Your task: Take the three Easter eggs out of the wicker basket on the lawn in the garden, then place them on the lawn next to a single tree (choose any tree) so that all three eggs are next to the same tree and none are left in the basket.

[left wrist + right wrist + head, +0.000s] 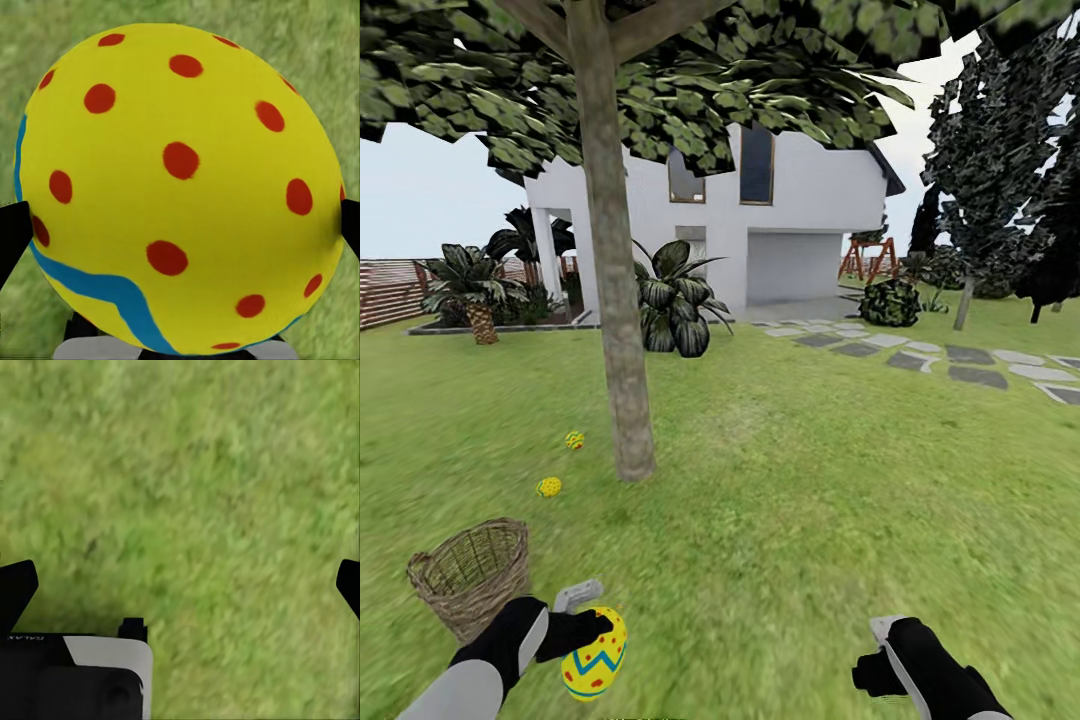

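Left gripper (pixel 592 640) low at the head view's near left, pinching an Easter egg (pixel 595 655): yellow, red dots, blue zigzag band. In the left wrist view the held egg (pixel 180 187) sits between the two dark fingertips (pixel 11 236), one at each flank, with grass behind.

Wicker basket (pixel 472 575) stands upright on the lawn (pixel 810 500), just beside the left arm (its interior looks bare as far as the weave shows, though the bottom is not fully visible).

Two more eggs lie on the grass near the foot of the tree (pixel 618 300): the nearer egg (pixel 549 487) a little out from the trunk, the farther egg (pixel 574 439) closer to it. Neither touches the trunk.

Right gripper (pixel 875 640) at near right, over open grass. Right wrist view: fingertips (pixel 15 589) spread wide at either edge, nothing between them but lawn (pixel 195 495).

Background: white house (pixel 780 210), stepping stones (pixel 920 355), broad-leafed shrub (pixel 675 300), short palm (pixel 475 290).
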`<state>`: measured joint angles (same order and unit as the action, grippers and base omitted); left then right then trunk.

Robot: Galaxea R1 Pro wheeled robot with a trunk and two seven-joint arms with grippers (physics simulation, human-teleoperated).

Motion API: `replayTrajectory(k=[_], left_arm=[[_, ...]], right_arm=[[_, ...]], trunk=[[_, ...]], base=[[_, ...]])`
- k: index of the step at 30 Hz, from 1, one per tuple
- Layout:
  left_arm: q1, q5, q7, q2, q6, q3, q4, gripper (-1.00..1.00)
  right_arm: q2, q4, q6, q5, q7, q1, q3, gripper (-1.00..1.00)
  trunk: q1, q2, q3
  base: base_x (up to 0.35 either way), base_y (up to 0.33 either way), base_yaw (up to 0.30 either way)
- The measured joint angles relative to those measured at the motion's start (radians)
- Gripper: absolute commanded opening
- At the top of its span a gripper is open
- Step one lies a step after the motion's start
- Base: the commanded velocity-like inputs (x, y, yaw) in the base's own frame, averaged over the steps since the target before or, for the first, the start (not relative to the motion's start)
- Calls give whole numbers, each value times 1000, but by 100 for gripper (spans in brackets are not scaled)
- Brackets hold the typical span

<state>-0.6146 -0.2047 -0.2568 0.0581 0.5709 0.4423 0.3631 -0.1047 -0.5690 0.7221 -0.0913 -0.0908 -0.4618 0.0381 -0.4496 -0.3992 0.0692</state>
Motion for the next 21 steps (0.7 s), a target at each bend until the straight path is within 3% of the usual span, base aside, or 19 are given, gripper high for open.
replayTrajectory(k=[7, 9, 13, 21], left_arm=[[0, 1, 7, -8, -3, -2, -43, -100], [0, 1, 8, -10, -3, -2, -46, -100], [0, 0, 8, -17, -4, -2, -62, -100], [0, 0, 8, -20, -6, -2, -85, -100]], right_arm=[[-5, -3, -1, -1, 0, 0, 0, 100], [-16, -9, -8, -1, 0, 0, -5, 100], [-53, -13, -94, 5, -4, 0, -10, 100], [-57, -14, -81, 4, -7, 0, -12, 100]], trunk=[[0, 0, 0], [0, 0, 0], [0, 0, 0], [0, 0, 0]], base=[[0, -1, 213], [0, 0, 53], [0, 0, 7], [0, 0, 0]])
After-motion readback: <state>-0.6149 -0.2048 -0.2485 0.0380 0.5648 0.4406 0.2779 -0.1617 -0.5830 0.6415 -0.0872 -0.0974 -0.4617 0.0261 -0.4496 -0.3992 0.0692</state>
